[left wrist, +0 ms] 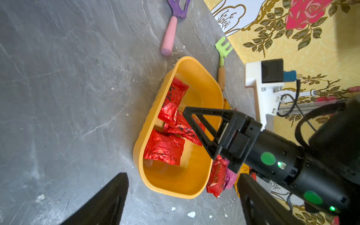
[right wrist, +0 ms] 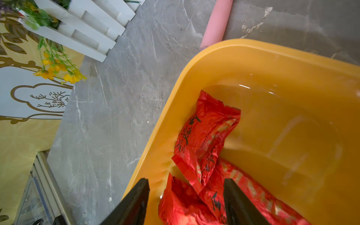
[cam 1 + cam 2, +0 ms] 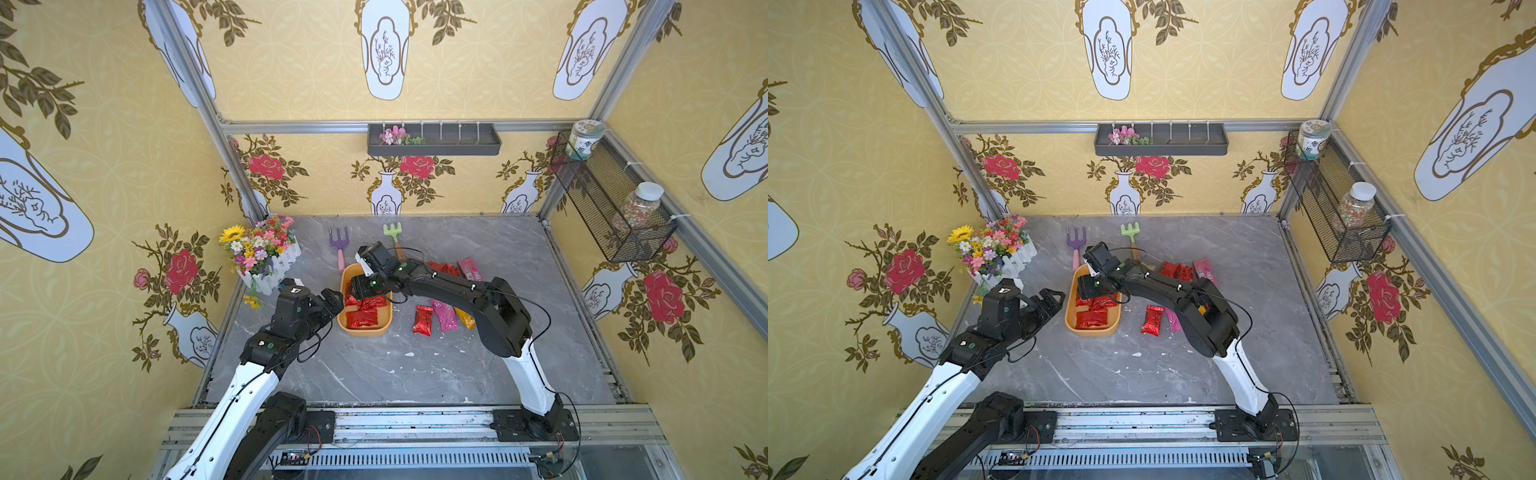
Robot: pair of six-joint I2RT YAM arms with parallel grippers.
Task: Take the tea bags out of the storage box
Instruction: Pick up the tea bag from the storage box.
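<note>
The orange-yellow storage box sits left of the table's middle. Red tea bags lie crumpled inside it. More tea bags rest on the table to its right: red, pink and yellow-orange, and further back red and pink. My right gripper is open, reaching down into the box with its fingers on either side of red sachets. My left gripper is wide open and empty, just outside the box's left rim.
A white picket-fence flower box stands at the back left. A purple rake and a green rake lie behind the storage box. A grey shelf hangs on the back wall and a wire basket with jars on the right wall.
</note>
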